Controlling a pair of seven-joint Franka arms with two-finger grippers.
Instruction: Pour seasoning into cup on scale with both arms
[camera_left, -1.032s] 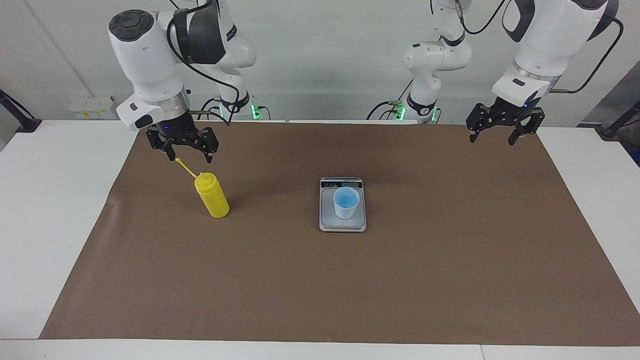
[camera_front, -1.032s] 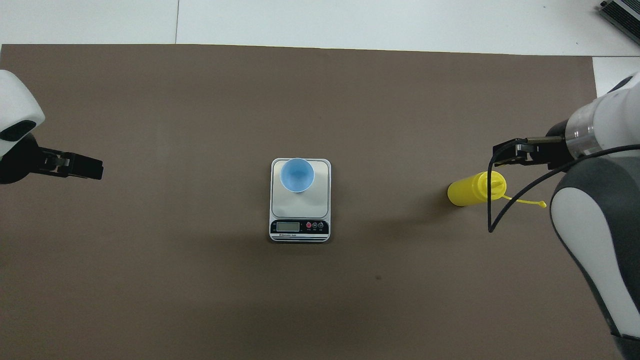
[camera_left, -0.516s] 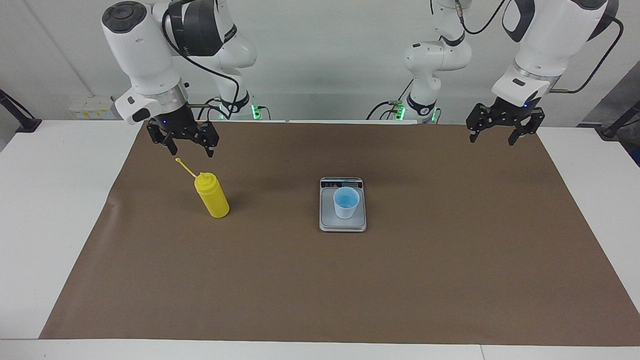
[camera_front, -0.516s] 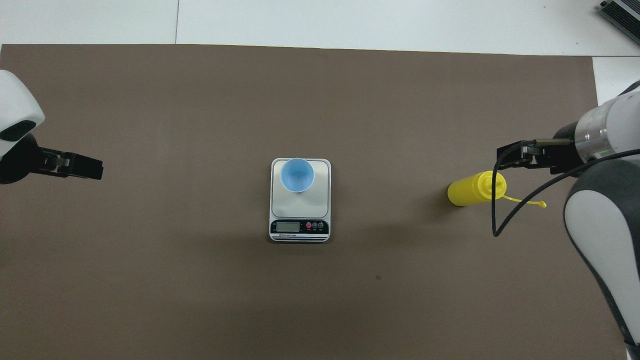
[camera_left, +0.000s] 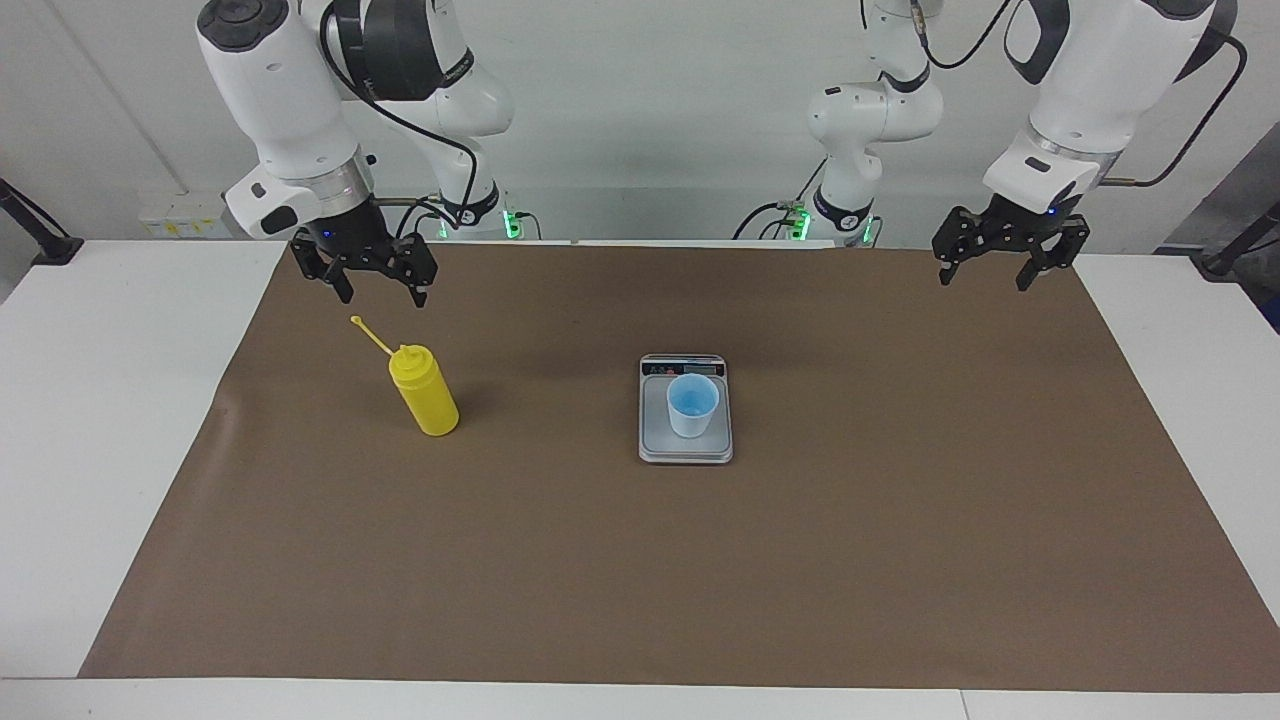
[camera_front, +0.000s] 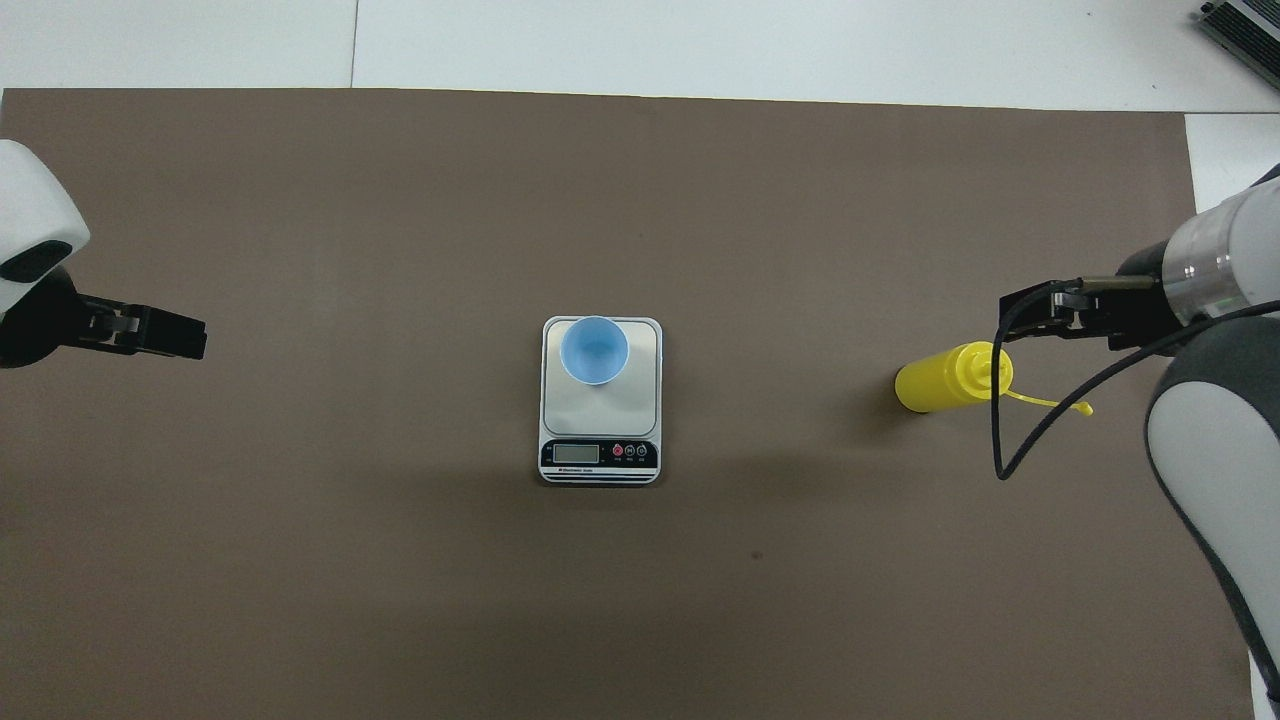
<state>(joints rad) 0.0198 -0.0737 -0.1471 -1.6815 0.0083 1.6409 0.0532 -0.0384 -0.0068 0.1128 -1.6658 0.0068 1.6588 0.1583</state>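
While both arms hang in the air, your right gripper (camera_left: 379, 297) is raised over the brown mat (camera_left: 640, 560) at the right arm's end of the table, above and clear of the yellow seasoning bottle (camera_left: 426, 392), its fingers spread wide and holding nothing. The bottle stands upright on the mat, its cap strap (camera_left: 370, 334) sticking out. At the mat's centre you have the scale (camera_left: 685, 448), with the pale-blue cup (camera_left: 692, 405) upright on its plate. Your left gripper (camera_left: 983, 279) waits over the mat's edge at the left arm's end, wide open and empty too.
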